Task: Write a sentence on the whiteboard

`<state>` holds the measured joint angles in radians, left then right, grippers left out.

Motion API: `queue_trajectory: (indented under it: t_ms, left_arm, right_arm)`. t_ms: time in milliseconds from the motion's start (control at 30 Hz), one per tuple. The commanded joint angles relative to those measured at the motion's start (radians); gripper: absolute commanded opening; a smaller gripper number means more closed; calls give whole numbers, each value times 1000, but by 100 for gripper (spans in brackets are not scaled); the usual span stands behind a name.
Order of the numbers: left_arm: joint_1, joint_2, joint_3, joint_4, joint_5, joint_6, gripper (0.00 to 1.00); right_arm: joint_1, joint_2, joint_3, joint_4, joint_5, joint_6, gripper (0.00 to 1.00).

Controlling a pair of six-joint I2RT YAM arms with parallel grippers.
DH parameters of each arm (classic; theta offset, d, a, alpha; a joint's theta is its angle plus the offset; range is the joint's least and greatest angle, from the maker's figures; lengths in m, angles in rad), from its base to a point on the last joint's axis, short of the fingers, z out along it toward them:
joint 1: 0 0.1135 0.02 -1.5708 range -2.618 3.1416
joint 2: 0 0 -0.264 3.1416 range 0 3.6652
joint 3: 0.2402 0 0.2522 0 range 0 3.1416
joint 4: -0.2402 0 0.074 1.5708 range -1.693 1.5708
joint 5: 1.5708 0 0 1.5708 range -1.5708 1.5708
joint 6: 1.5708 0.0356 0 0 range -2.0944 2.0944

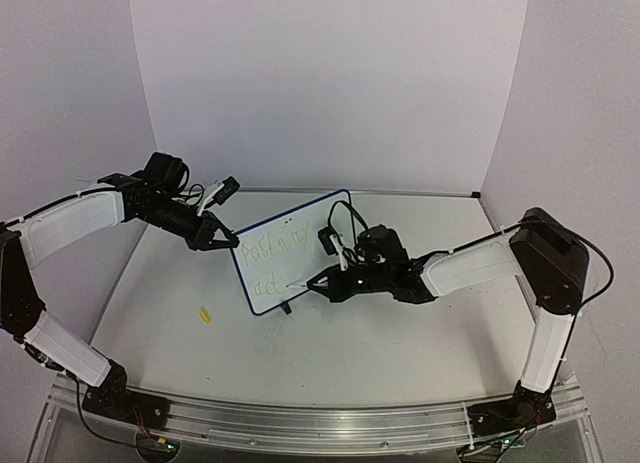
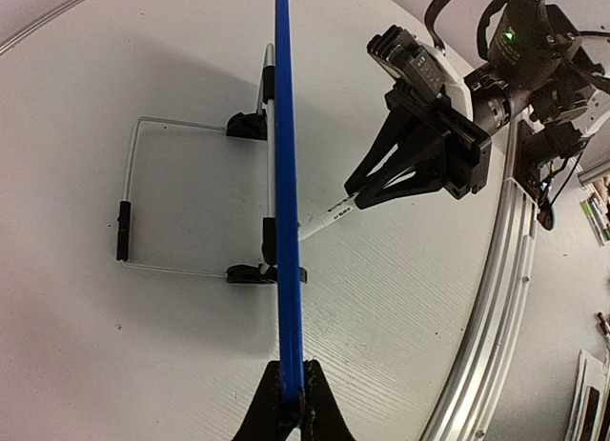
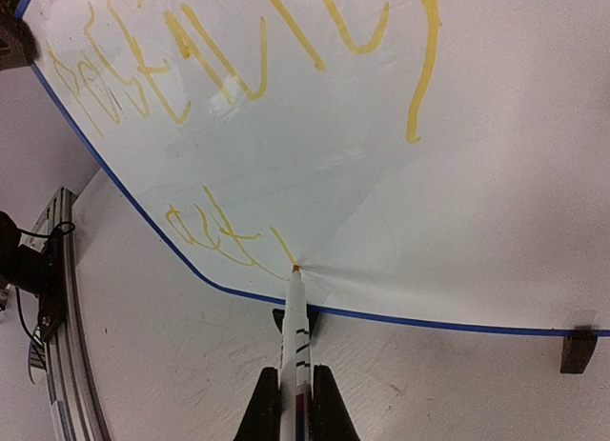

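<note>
The whiteboard point(image 1: 290, 251) stands up on its long edge in the middle of the counter point(image 1: 350, 353). It has a thin blue frame. Its white face looks toward 5 o'clock in the top view.

The left tool point(image 1: 226, 239) comes in from 9 o'clock. In the left wrist view, the left tool point(image 2: 291, 395) is clenched on the blue edge of the whiteboard point(image 2: 284, 174). A bent wire stand point(image 2: 133, 193) sits on the counter behind the board, at 9 o'clock in that view.

The right tool point(image 1: 320, 280) is at 4 o'clock from the board. It is clenched around a white marker point(image 1: 304, 283). In the right wrist view, the marker point(image 3: 296, 336) sticks out from the right tool point(image 3: 295, 408) toward 12 o'clock. Its yellow tip touches the whiteboard point(image 3: 457, 212), close to the bottom frame.

The sentence point(image 3: 191, 79) is in yellow. It has a long top line and a short second line. The marker tip rests at the end of the short line. I cannot read the words.

A small black foot point(image 3: 575, 349) holds up the frame at 4 o'clock in the right wrist view.

A little yellow cap point(image 1: 205, 315) lies on the counter at 8 o'clock from the board, well apart from it.
</note>
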<state>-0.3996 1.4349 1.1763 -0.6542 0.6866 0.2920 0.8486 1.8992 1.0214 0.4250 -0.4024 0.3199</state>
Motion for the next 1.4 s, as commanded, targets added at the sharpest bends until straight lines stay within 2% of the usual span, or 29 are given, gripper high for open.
queue_trajectory:
  t_ms: [0,300,433,1367]
  left_arm:
    - [-15,18,22,-36,7,0,0]
    - [-15,18,23,-36,8,0,0]
    - [-15,18,23,-37,7,0,0]
    - [-17,19,22,-37,6,0,0]
  right_arm:
    - [-5,0,14,14,31,1,0]
    - [-5,-99,-23,68,-62,-18,0]
    - [-5,-110,-17,78,-53,-20,0]
    - [-5,-29,43,84,10,2,0]
